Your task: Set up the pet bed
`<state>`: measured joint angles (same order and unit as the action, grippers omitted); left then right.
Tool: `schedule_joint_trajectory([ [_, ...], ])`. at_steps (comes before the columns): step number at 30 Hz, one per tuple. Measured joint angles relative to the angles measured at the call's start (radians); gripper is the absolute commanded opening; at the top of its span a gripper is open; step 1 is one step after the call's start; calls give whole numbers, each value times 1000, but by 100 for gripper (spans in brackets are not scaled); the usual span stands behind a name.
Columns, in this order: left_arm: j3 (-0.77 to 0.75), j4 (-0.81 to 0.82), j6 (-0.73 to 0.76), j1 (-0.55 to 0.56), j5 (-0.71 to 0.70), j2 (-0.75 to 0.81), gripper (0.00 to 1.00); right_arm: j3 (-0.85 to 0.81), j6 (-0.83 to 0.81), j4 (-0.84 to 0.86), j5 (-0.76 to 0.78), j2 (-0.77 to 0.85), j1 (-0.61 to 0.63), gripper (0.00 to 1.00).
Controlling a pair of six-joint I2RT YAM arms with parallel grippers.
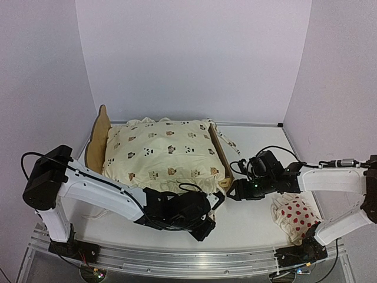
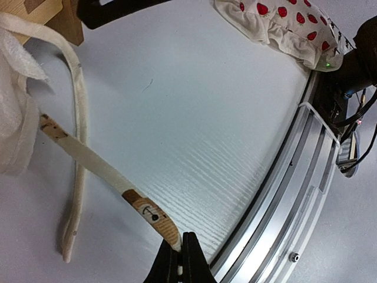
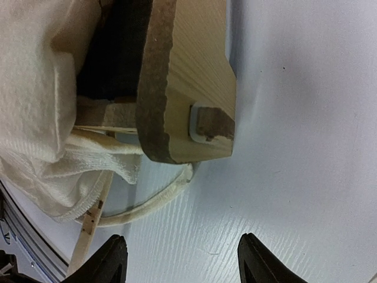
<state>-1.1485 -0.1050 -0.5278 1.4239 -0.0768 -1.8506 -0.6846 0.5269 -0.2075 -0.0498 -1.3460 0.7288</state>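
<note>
Plywood makes up the bed (image 1: 222,154), which sits toward the back left of the tabletop (image 1: 253,227). One curvy end board stands up at its left end, and the other end faces right. A cream cushion (image 1: 162,150) with small animal prints lies on top and hides nearly all of the frame. Its near edge spills over the side rail toward the front of the tabletop.

Near the front edge, about midway along it, the left gripper (image 2: 181,246) is low over the surface. It is clenched on the end of a printed tie (image 2: 100,171), which runs in a line from the fingers back to the cushion. A second, plain cream tie (image 2: 79,118) trails across the tabletop and crosses the printed one.

Just off the bed's near right corner hovers the right gripper (image 3: 184,259). Its jaws are spread wide with nothing between them. From its own camera, the corner of the frame with its dark cut edge is straight ahead of the fingers, and cushion fabric hangs down at the left.

A white pillow (image 1: 297,215) with red dots lies near the front right corner of the tabletop. It is apart from the bed and close beside the right arm.
</note>
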Motion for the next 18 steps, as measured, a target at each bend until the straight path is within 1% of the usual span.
schedule_joint_trajectory([
  [3,-47,4,-10,0,18,-51,4,2,6,18,0,2,0,65],
  [4,-61,3,-15,-1,25,-72,6,6,8,24,0,5,0,64],
  [5,-74,3,-18,-3,32,-92,10,10,9,27,1,8,0,64],
  [8,-122,-1,-30,-6,56,-163,39,20,9,28,1,21,0,62],
  [9,-130,-2,-35,-8,69,-177,46,23,9,29,0,25,0,62],
  [11,-136,-13,-35,-10,96,-188,71,26,6,32,1,31,0,61],
  [12,-136,-19,-36,-10,108,-187,80,27,3,33,1,32,0,61],
  [13,-136,-23,-37,-10,117,-183,82,28,-2,36,1,32,0,61],
  [15,-136,-39,-44,-10,137,-166,83,30,-11,42,0,32,0,61],
  [18,-136,-88,-46,-9,136,-118,79,37,-36,64,-3,32,0,60],
])
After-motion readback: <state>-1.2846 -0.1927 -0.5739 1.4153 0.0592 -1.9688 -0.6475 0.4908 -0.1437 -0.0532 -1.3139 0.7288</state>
